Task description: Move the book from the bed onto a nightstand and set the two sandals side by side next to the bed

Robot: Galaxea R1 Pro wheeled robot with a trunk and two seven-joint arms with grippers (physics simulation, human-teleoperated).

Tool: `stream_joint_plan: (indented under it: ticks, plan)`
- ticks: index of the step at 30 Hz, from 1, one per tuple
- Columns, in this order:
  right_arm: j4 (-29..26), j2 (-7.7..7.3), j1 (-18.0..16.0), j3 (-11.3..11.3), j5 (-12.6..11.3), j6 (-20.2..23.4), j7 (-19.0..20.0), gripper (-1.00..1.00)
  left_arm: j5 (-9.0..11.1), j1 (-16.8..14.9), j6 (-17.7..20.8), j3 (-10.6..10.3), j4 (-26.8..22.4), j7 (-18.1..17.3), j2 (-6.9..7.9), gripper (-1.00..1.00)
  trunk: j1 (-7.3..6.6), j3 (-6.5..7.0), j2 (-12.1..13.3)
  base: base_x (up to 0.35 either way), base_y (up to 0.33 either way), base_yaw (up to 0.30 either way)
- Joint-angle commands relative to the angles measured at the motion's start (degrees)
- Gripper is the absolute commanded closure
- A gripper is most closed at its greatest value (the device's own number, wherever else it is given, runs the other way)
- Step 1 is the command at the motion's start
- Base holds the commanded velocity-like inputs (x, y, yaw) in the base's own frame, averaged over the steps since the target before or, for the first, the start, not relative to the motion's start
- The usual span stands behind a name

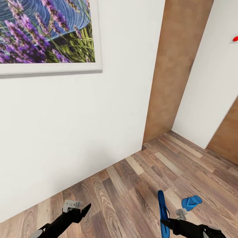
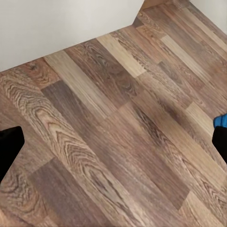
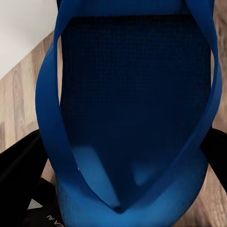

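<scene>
Blue sandal (image 1: 162, 211) stands on edge, pinched in our right gripper (image 1: 168, 222), heel forward (its mate (image 1: 191, 202) lies just beside, on the floor (image 1: 125, 185)); left gripper (image 1: 79, 209) nothing, jaws spread.

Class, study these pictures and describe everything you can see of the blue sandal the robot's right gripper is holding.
The blue sandal is a flip-flop with a finely textured, foam-like dark-blue footbed and a smooth, brighter blue V-shaped strap. It is off the wood floor, standing on edge in the head view, clamped in the right gripper. Black finger parts flank it in the right wrist view. A second blue sandal lies on the floor just beyond.
</scene>
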Motion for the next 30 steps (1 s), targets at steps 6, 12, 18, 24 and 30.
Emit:
stream_joint_plan:
  ticks: [6,12,18,24,30]
  plan:
    - [0.0,-0.03,0.0,0.1,-0.6,0.6,0.2,1.0,0.6,0.0,0.4,0.0,-0.1,-0.1,0.02,-1.0,0.0,-0.05,0.0,0.131,0.0,0.0]
    - [0.0,-0.03,0.0,0.1,-0.6,0.6,0.1,1.0,0.6,0.0,0.4,0.0,-0.1,-0.1,0.02,-1.0,0.0,-0.05,0.0,0.298,0.0,0.0]
    - [0.0,-0.03,0.0,0.1,-0.6,0.6,0.2,1.0,0.6,0.0,0.4,0.0,-0.1,-0.1,0.02,-1.0,0.0,-0.05,0.0,0.241,0.0,0.0]
    - [0.0,-0.03,0.0,0.1,-0.6,0.7,0.3,1.0,0.6,0.0,0.4,0.0,-0.1,-0.1,0.02,-1.0,0.0,-0.05,0.0,0.035,0.0,-0.033]
    - [0.0,-0.03,0.0,0.1,-0.6,0.6,0.3,1.0,0.6,0.0,0.4,-0.1,-0.1,-0.1,0.02,-1.0,0.0,-0.05,0.0,0.002,0.0,-0.245]
